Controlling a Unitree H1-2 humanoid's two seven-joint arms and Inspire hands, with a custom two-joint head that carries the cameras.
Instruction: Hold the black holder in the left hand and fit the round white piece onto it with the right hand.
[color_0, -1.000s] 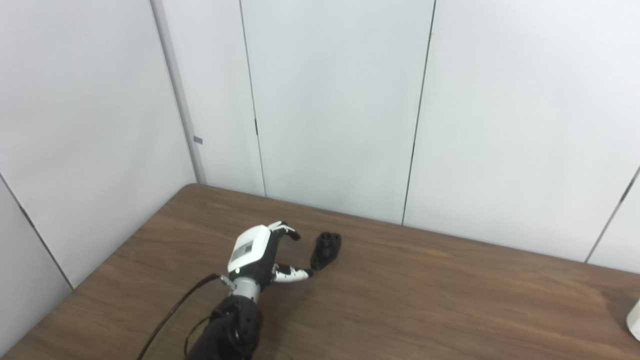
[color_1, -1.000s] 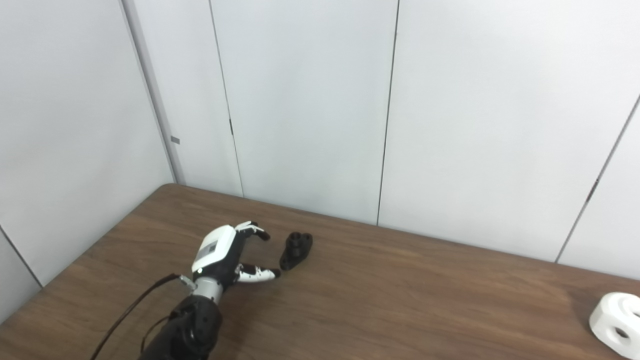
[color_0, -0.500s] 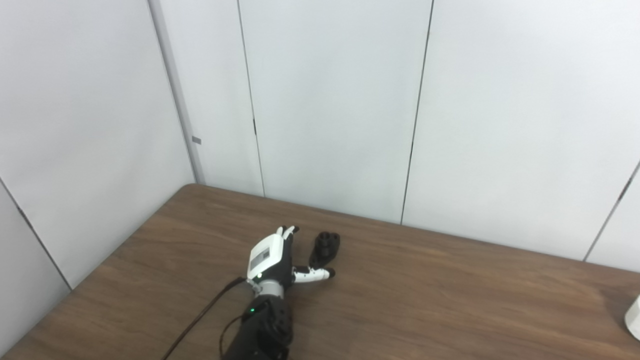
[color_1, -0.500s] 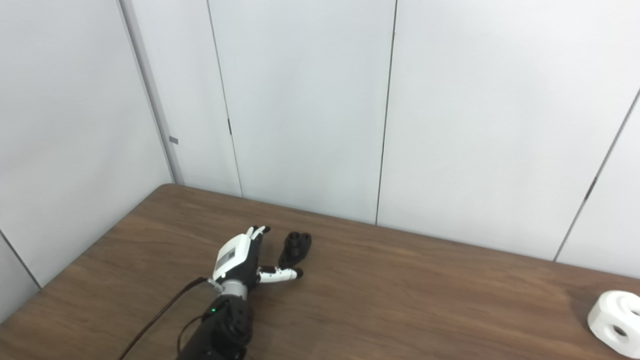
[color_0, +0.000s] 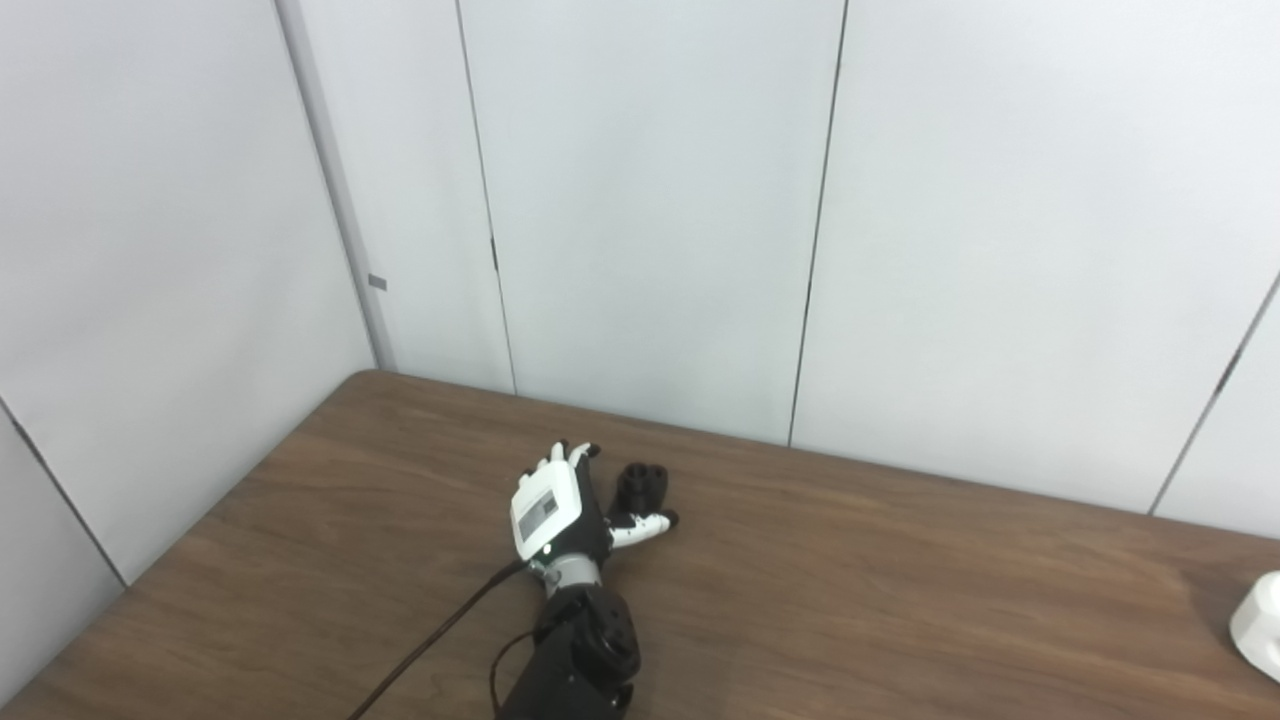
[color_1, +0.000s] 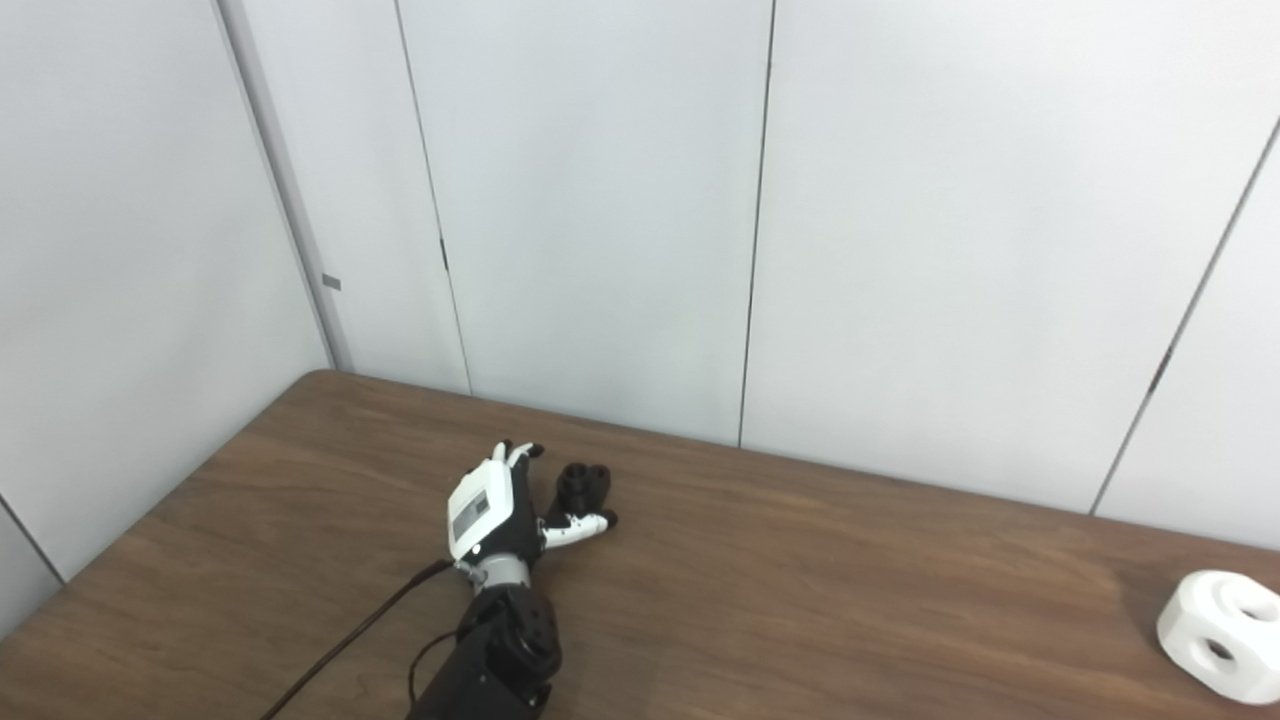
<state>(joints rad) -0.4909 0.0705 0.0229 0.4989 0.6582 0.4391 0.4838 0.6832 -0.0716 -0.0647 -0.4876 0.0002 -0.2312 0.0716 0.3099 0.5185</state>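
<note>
You are seeing one left hand (color_1: 495, 510), fingers (color_1: 515, 453) apart, lying beside one black holder (color_1: 585, 483); one round white piece (color_1: 1220, 648) is sitting well apart on the worktop (color_1: 850, 590).

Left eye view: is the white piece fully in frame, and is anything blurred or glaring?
Left eye view: white piece cut by the right edge, holder sharp, no glare. Right eye view: the piece shows whole, with a soft shadow on the table.

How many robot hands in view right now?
1. The left hand is on the table, fingers apart, right beside the black holder. The right hand is out of frame.
</note>
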